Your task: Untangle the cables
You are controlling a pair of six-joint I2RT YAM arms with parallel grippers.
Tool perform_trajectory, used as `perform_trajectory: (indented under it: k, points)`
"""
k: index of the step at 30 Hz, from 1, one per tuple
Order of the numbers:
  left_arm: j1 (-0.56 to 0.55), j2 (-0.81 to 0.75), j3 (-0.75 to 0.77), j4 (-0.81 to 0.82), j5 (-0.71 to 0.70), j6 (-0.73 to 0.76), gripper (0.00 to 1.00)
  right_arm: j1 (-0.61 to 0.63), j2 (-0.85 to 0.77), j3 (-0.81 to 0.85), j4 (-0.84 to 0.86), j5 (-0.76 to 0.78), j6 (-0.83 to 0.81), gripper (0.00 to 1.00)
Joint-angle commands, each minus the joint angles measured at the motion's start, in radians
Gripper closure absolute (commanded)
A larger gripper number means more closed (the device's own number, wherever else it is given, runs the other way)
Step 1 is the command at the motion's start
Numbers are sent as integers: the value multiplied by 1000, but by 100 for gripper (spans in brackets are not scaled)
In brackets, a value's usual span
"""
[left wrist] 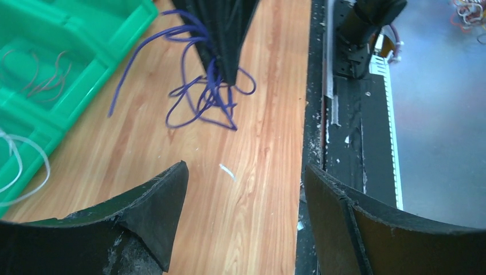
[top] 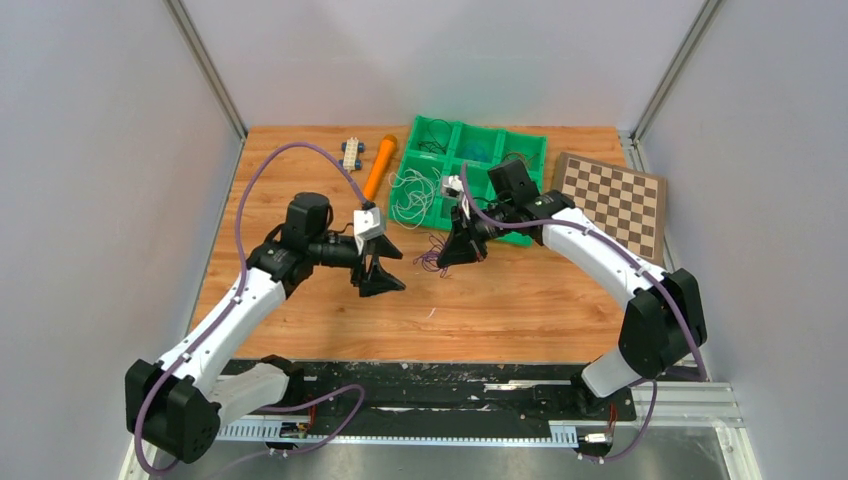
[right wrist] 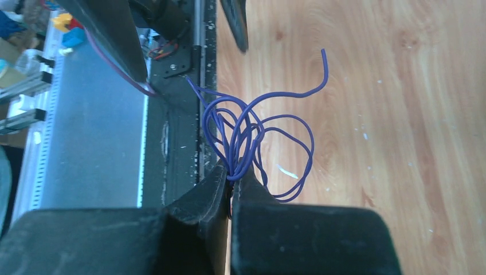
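Looking down from the top view, we see a wooden table boxed in by 3 plain grey walls, with a black strip and a metal rail along its lower edge. At the upper middle of the frame sits a green tray with several compartments, and loose white wires lie in its left part. A checkerboard lies to its right, an orange pen-like thing and a small white block to its left. The right gripper is clamped on a bunch of purple cables, which loop out tangled in the centre of the frame, just below the tray; we cannot tell whether they touch the wood. The left gripper hangs near them with its fingers spread wide, holding nothing. A tiny white scrap lies on the bare wood close by.
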Motion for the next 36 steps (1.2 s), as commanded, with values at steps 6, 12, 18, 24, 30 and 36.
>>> perform_trajectory:
  k: [6,12,18,24,30,36]
  points:
    - [-101,9,-81,391,-36,-141,29,3,8,71,26,-186,72,100]
    - [-110,61,-104,540,-41,-290,44,2,15,84,34,-210,92,100]
    - [-121,70,-156,714,-16,-521,59,1,17,96,56,-201,130,100]
    - [-122,36,-190,725,-24,-571,97,-23,14,83,61,-183,163,93]
    - [-89,-50,-218,515,-60,-459,100,-145,6,113,63,-189,208,86]
    - [2,-92,-230,227,-87,-254,100,-250,-25,118,70,-162,238,100]
